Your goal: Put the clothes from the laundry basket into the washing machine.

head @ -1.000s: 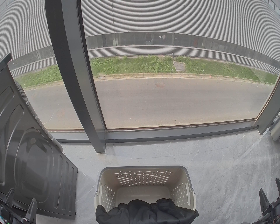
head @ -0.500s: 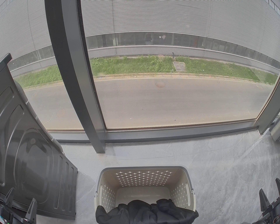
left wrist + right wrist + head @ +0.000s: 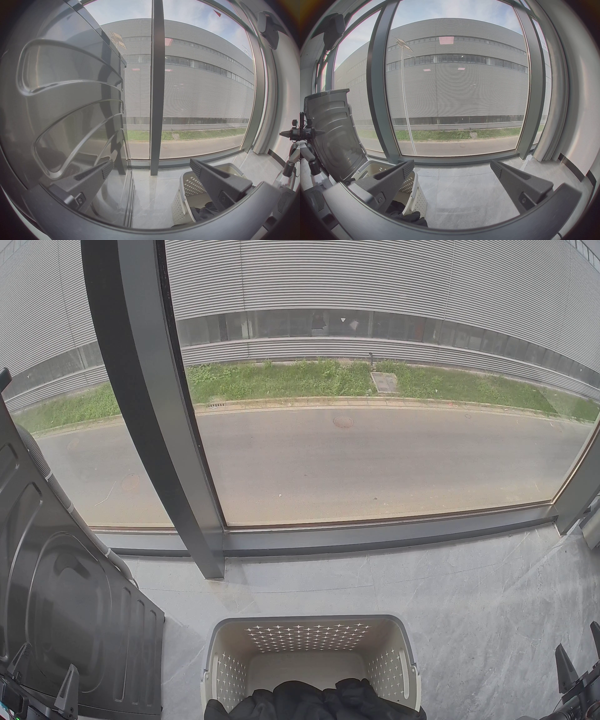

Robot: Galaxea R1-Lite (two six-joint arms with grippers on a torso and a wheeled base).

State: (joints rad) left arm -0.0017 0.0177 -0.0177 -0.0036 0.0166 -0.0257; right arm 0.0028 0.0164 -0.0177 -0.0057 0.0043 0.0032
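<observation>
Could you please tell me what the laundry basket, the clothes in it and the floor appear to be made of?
Laundry basket: likely moulded plastic, cream, matte, with star-shaped holes through its walls.
Clothes: soft black fabric, bunched in folds; weave unclear.
Floor: grey stone or stone-look tile, smooth, with pale veins and joint lines.

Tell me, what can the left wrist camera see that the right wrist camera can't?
Left wrist view alone: the left tool up front, open, and the right arm far off by the wall.

Right wrist view alone: the right tool up front, open, the left arm far off, and a tall lamp post outside.

Both: the laundry basket with dark clothes inside, the dark grey panel beside it, the big window's frame and the grey building across the road.
</observation>
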